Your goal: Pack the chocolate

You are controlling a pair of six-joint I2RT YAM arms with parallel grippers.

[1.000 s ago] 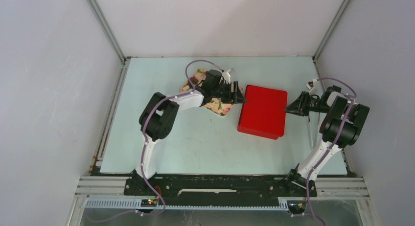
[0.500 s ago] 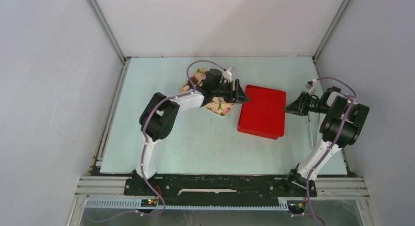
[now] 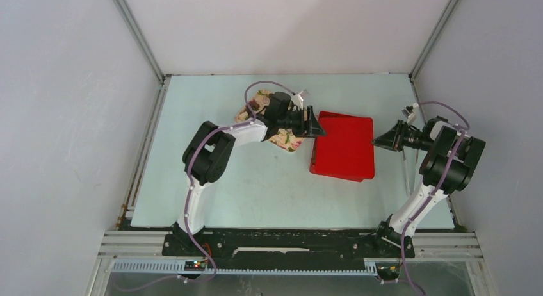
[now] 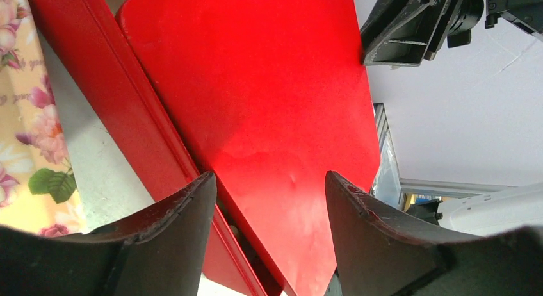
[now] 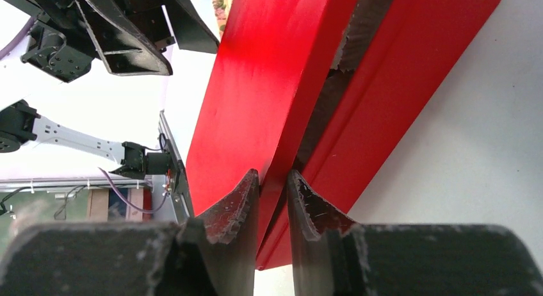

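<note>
We see the right gripper [image 5: 274, 184] pinched shut on the raised edge of the red lid [image 5: 256, 84], mid-counter [image 3: 256, 187]; the left gripper [image 4: 269, 177] gapes wide at the opposite edge. The chocolate is hidden from view.

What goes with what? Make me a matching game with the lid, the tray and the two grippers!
Things:
1 lid
2 tray
3 left gripper
4 right gripper

Clues:
A flowery
B pinching the lid's edge
C red
D wide open

Pairs: 1-C, 2-A, 3-D, 4-B
</note>
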